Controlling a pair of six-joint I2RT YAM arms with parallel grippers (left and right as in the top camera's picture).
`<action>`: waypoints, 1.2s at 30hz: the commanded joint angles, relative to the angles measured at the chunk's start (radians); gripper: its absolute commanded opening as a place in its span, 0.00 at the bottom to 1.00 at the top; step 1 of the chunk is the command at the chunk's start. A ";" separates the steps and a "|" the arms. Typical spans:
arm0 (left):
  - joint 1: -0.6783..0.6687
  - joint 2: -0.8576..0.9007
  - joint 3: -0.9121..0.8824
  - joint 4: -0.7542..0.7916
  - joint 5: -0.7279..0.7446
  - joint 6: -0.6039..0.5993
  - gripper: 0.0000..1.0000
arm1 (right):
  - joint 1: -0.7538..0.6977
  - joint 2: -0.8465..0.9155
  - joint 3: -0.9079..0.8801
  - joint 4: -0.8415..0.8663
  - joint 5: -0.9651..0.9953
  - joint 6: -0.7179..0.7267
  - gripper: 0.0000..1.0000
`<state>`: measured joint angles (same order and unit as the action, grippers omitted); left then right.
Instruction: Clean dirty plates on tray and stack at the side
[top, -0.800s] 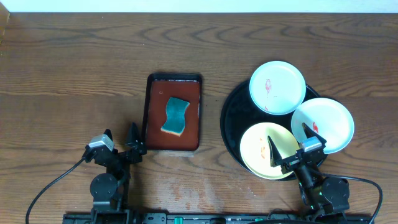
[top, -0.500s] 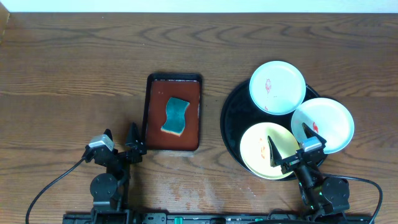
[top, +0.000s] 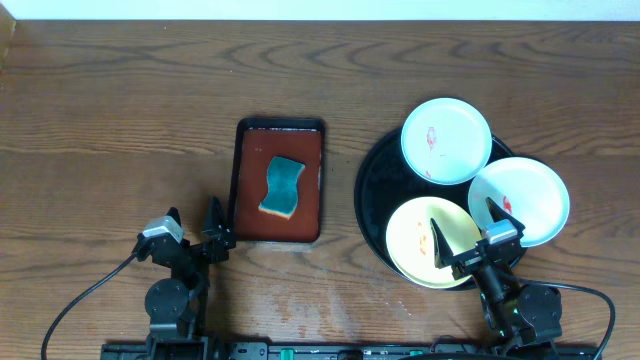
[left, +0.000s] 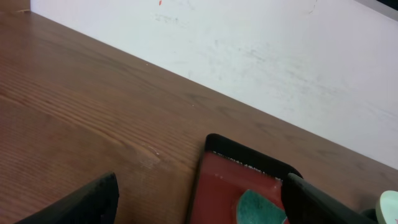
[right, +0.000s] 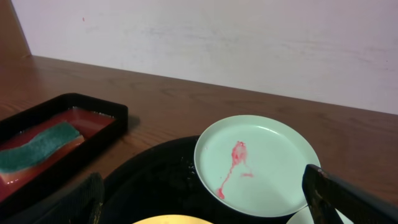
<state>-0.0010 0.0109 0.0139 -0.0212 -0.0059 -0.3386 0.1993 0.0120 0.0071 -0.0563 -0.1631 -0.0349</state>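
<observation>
The left hand (top: 192, 224) and right hand (top: 466, 226) stand released. The left should straddle the wavy teal sponge (top: 282, 187) across its narrow width, probably clear of the reddish-brown rectangular tray (top: 252, 142) rim.

this reads as a robotics lab bench, not a home. a wood-grain table (top: 120, 100) stands against a plain white wall (right: 249, 43) with faint scuffs. the left arm (top: 172, 292) and the right arm (top: 515, 300) sit at a black rail (top: 330, 352) along the table's near edge, and loose black cables (top: 88, 289) loop from their bases across the wood.
</observation>
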 joint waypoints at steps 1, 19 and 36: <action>0.005 -0.006 -0.010 -0.042 -0.025 0.016 0.84 | -0.011 -0.003 -0.002 -0.004 0.002 -0.011 0.99; 0.004 -0.004 0.011 0.082 0.111 -0.203 0.84 | -0.010 -0.003 0.009 0.042 -0.091 0.034 0.99; 0.004 0.790 0.978 -0.620 0.253 0.096 0.84 | -0.011 0.662 0.726 -0.284 -0.209 0.071 0.99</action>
<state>-0.0010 0.6258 0.8299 -0.5346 0.1730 -0.3065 0.1993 0.5102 0.6102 -0.2722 -0.2829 0.0204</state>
